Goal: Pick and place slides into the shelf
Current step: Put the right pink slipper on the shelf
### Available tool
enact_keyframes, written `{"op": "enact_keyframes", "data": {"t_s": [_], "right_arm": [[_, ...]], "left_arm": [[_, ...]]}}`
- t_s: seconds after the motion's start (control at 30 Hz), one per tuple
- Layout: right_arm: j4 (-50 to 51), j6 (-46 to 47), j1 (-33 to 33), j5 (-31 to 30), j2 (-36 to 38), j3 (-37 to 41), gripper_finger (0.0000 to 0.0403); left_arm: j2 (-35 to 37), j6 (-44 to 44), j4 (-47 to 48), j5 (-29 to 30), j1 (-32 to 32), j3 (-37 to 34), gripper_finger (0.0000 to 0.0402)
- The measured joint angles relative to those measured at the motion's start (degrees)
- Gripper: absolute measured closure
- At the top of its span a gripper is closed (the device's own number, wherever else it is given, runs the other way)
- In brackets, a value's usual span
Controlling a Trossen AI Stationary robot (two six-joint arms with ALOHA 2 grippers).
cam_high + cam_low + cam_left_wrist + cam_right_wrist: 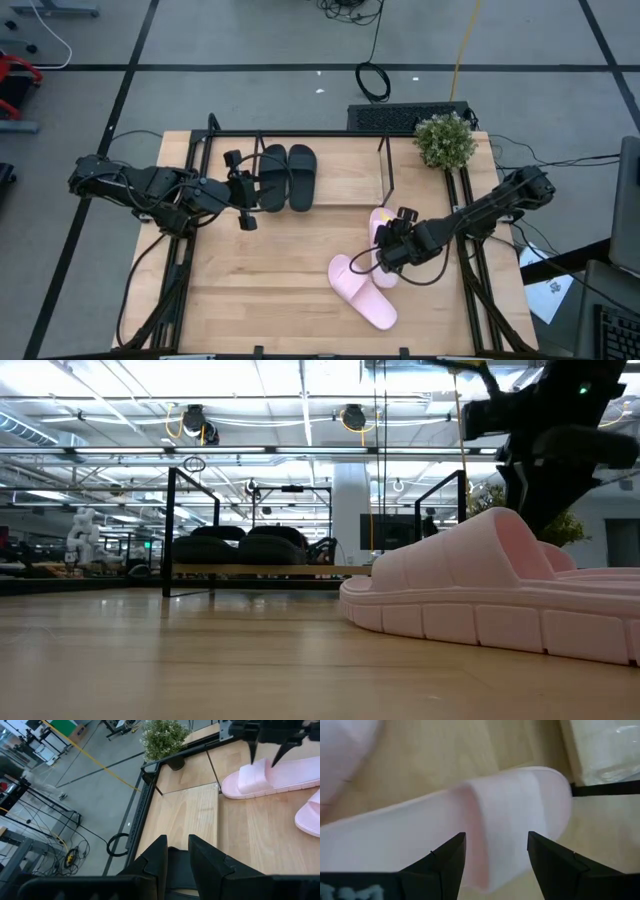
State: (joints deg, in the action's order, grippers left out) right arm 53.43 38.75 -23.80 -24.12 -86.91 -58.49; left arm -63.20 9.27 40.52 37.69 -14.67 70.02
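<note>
Right gripper (496, 851) straddles a smooth pink slide (470, 825) (jaws spread).

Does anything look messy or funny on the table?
Yes. The two pale pink slide sandals lie crooked, angled differently on the wood, outside the black rod shelf. The matte black pair sits neatly inside.

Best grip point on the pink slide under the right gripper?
Probably the wide strap of the pale pink foam slide sandal, taken from above. It lies sole-down on the wood table, so the arched strap is its raised part. The right gripper hovers open over it, fingers straddling the strap.
</note>
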Motion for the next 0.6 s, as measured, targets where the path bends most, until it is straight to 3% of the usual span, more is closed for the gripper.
{"op": "enact_keyframes", "data": {"t_s": [0.6], "right_arm": [[-1.7,-1.8,2.5,-2.7,0.0,0.7,0.0200]], "left_arm": [[0.0,-0.1,0.0,0.0,0.0,0.0,0.0316]]}}
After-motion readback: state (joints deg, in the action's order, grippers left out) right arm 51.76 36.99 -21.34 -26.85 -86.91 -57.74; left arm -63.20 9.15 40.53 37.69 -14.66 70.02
